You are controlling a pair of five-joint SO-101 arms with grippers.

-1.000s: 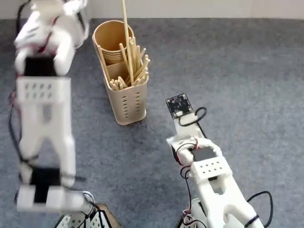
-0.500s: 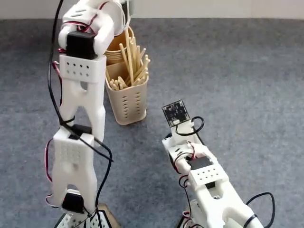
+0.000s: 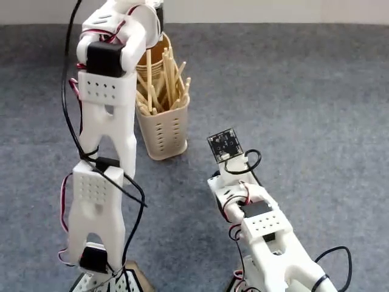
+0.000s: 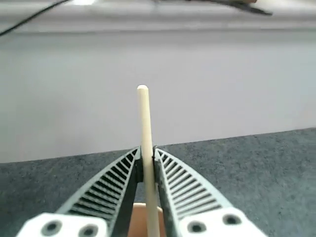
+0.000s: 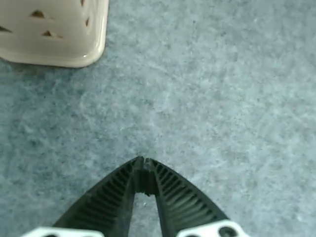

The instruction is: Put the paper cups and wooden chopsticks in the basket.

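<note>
A tall beige basket [image 3: 161, 131] with small holes in its side stands upright on the grey table [image 3: 304, 91]. Inside the basket sits a stack of brown paper cups [image 3: 153, 61], at the end of the basket farthest from the right arm [image 3: 261, 225]. Next to the cups, in the same basket, many wooden chopsticks [image 3: 173, 82] stand on end. They lean this way and that, and their tips poke up above the basket's rim.

The left arm [image 3: 103, 134] runs up along the side of the basket and bends over its top, so it covers part of the cups. The left gripper [image 4: 146, 150] is above the basket. Its fingers [image 4: 175, 182] are squeezed tight on one chopstick [image 4: 143, 113]. That chopstick stands straight up between them and sticks out well past their tips. A bit of brown shows under the fingers. It may be the cup stack in the basket, but the view is too close to be sure.

The right gripper [image 5: 144, 170] is low over the bare table, near the foot of the basket. Its fingers are pressed together with nothing between them. The basket's bottom corner is close in front of it, not touching.
</note>
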